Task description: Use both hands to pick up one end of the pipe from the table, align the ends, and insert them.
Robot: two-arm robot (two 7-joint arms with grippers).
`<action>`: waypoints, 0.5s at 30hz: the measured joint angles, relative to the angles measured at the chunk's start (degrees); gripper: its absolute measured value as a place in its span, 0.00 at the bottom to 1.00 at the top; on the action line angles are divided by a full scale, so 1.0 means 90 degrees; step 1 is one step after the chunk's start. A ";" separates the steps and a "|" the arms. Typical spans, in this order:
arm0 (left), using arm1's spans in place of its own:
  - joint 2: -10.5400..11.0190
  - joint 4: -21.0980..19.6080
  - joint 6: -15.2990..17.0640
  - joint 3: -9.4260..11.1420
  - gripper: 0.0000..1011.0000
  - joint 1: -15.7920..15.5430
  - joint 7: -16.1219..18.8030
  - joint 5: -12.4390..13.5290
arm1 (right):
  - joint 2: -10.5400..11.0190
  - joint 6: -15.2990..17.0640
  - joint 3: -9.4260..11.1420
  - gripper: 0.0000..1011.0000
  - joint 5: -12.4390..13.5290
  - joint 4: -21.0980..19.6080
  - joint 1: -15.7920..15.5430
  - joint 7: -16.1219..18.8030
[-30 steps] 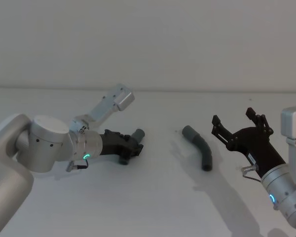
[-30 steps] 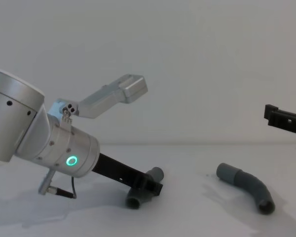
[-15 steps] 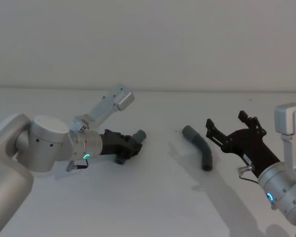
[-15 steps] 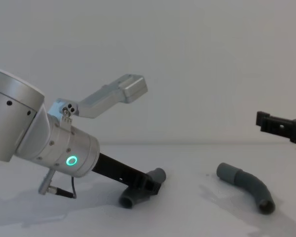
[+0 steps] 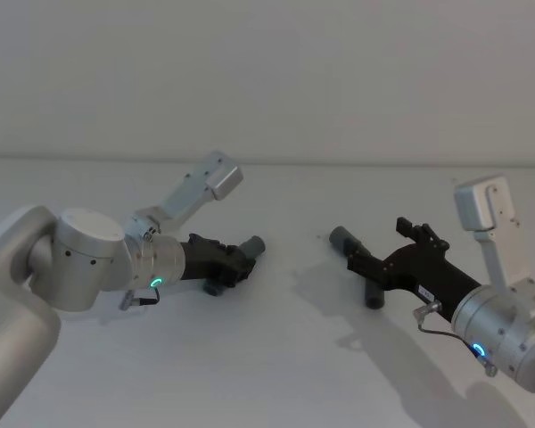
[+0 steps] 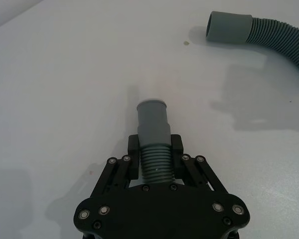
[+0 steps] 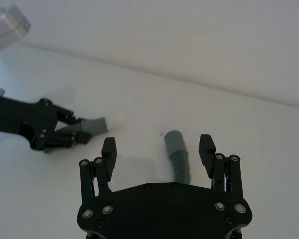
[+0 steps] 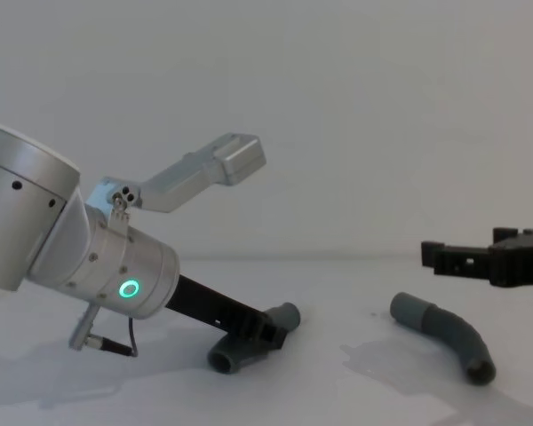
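White surface: left gripper, centre-left, clamps one pipe piece; right gripper, spread fingers, hovers astride second piece, lengthwise.

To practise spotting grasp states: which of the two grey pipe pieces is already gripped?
The left-hand pipe piece, clamped in the left pincer. The other piece lies free on the table, beneath the open right pincer.
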 joint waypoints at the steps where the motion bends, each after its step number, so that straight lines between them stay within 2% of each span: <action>1: 0.0000 0.0000 0.0000 0.0000 0.34 0.0000 0.0000 0.0000 | 0.0015 0.0057 -0.0019 0.99 0.0001 0.0009 0.0032 0.0021; 9: 0.0000 0.0000 0.0000 0.0000 0.35 0.0000 0.0000 0.0000 | 0.0044 0.0574 -0.0141 0.99 -0.0002 0.0131 0.0264 0.0111; 15: 0.0000 0.0000 0.0000 0.0000 0.34 0.0000 0.0000 0.0000 | -0.0030 0.0897 -0.0176 0.99 -0.0008 0.0268 0.0424 0.0097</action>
